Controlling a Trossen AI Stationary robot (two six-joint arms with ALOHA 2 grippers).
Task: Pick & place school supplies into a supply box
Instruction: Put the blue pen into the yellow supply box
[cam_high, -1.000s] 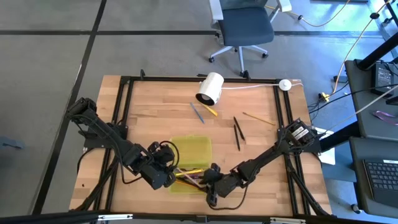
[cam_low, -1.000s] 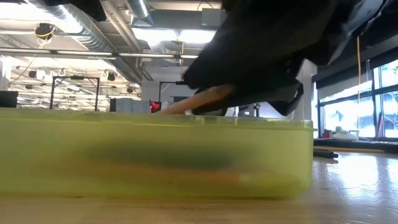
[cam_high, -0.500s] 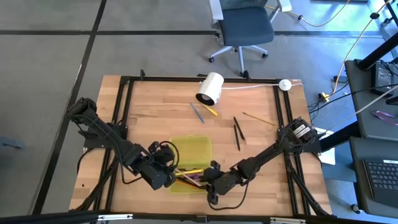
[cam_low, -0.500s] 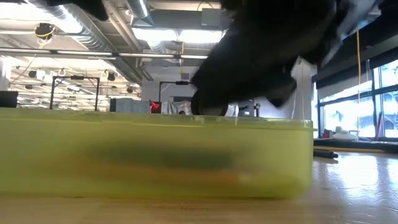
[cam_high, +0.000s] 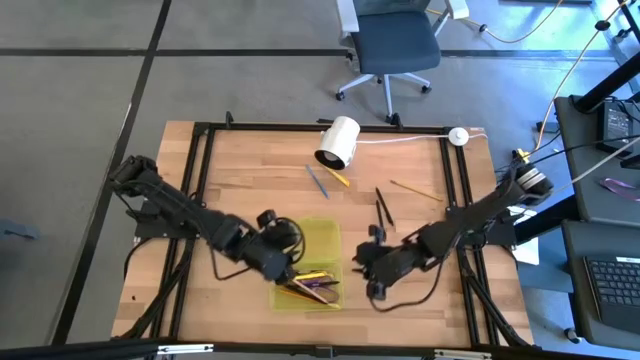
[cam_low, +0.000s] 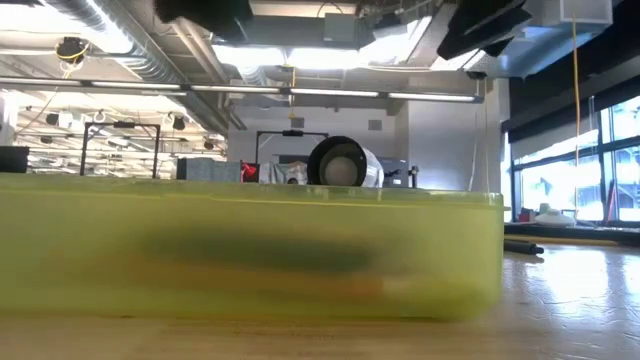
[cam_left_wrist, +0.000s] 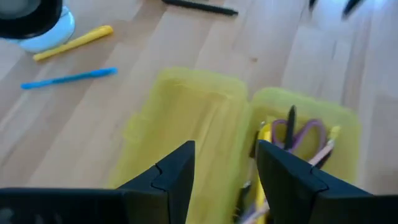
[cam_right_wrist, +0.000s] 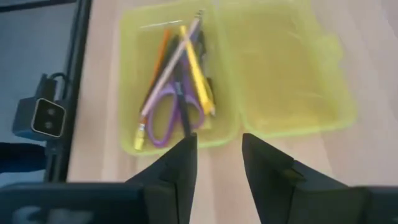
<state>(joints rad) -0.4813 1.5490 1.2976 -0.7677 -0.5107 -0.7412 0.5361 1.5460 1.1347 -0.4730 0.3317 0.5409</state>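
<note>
The supply box (cam_high: 308, 264) is a yellow-green plastic tray with its lid (cam_high: 312, 240) folded open flat on the table's far side. Inside the tray lie pens, pencils and purple-handled scissors (cam_right_wrist: 169, 120). My left gripper (cam_high: 288, 264) hangs over the box's left edge, open and empty (cam_left_wrist: 221, 171). My right gripper (cam_high: 368, 276) hovers to the right of the box, raised, open and empty (cam_right_wrist: 217, 163). More school supplies lie farther back: a blue pen (cam_high: 318, 182), a yellow marker (cam_high: 338, 178), two black pens (cam_high: 383, 212) and a wooden pencil (cam_high: 415, 190).
A white cylinder (cam_high: 338, 143) with a cable lies on its side at the table's far edge, also seen in the low view behind the box wall (cam_low: 250, 250). A black frame rail (cam_high: 195, 190) runs along the table's sides. Bare wood lies right of the box.
My right gripper has risen from the box's near right corner and drawn back toward the table's right and far side. My left gripper has shifted right and a little farther back over the box, rolling as it went. In the low view the grippers have lifted to the top edge, clear above the box.
</note>
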